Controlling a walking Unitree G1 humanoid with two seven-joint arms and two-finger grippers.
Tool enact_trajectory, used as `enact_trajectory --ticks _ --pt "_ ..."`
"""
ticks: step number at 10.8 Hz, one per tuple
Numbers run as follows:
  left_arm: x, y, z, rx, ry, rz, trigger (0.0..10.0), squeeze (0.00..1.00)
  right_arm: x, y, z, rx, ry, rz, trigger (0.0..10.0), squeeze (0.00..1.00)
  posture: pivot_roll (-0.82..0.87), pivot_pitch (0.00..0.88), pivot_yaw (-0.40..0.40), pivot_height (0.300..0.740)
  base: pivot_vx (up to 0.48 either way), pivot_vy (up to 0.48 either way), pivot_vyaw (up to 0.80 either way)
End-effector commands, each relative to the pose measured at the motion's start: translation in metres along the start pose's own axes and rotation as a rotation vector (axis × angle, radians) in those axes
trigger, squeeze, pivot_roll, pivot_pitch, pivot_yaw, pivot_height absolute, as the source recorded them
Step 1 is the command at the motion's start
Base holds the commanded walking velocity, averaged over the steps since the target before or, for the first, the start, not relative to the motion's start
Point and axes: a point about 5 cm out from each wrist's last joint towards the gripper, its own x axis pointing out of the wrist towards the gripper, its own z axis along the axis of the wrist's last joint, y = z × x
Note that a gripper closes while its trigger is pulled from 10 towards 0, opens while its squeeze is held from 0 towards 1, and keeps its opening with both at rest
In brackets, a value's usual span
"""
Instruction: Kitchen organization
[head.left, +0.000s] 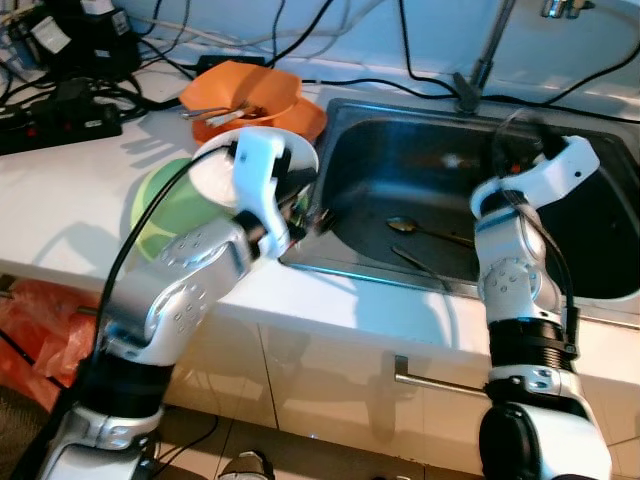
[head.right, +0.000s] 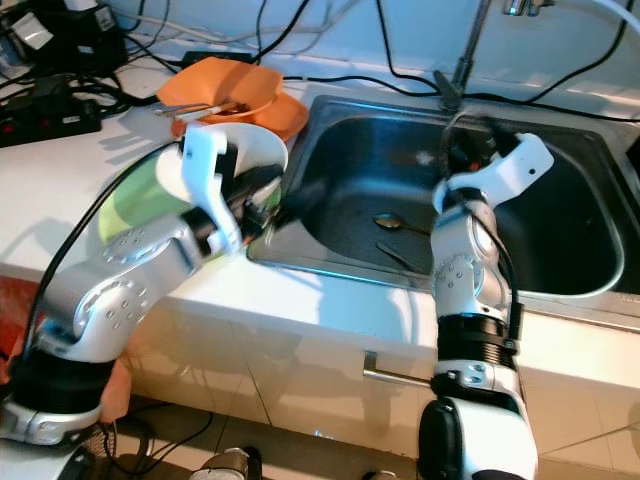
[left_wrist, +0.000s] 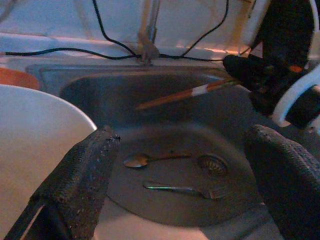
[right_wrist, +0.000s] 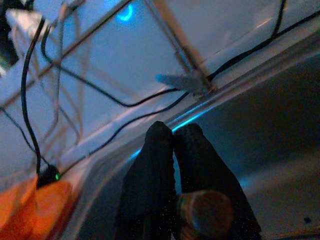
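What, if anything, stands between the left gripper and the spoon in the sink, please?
Nothing visible: the open left gripper faces the spoon directly; the chopstick in the right gripper hangs above, off that line.

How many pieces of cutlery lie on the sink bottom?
2: a spoon toward the back of the sink, and a fork nearer the front edge, by the drain. More could be hidden behind the right arm.

Cool bluish light falls bright on the white counter (head.left: 60, 190), the sink (head.left: 420, 190) basin lies in shadow, and both wrist views are dim and soft.
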Motion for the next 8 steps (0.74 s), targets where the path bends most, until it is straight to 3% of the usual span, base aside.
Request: enact_trajectory --ticks 1,2,3,4,5,8 --pt "0.0 -0.009 -0.004 0.044 0.039 -0.045 10.0 1.0 -0.001 -0.002 -0.009 -0.033 0.041 -0.007 10.0 0.0 0.09 0.087 0.008 0.74 0.0 0.0 0.0" --pt "-0.001 -0.012 -0.007 0.058 0.057 -0.066 10.0 1.0 -0.001 -0.004 -0.012 -0.046 0.06 -0.018 10.0 0.0 0.09 0.087 0.008 0.74 0.0 0.0 0.0" --pt "0.0 -0.014 -0.005 0.029 0.038 -0.073 10.0 1.0 -0.001 -0.007 -0.015 -0.173 0.076 -0.043 10.0 0.0 0.09 0.087 0.008 0.74 0.0 0.0 0.0" --pt "0.0 -0.013 -0.003 0.056 0.038 -0.07 10.0 1.0 -0.002 -0.007 -0.02 -0.188 0.111 -0.023 10.0 0.75 0.09 0.087 0.008 0.74 0.0 0.0 0.0" --pt "0.001 -0.012 -0.002 0.061 0.036 -0.067 10.0 1.0 -0.002 -0.008 -0.022 -0.184 0.112 -0.035 10.0 1.0 0.09 0.085 0.006 0.74 0.0 0.0 0.0" --pt "0.002 -0.013 -0.001 0.077 0.039 -0.075 10.0 1.0 -0.001 -0.008 -0.024 -0.191 0.119 -0.035 10.0 1.0 0.09 0.084 0.005 0.74 0.0 0.0 0.0"
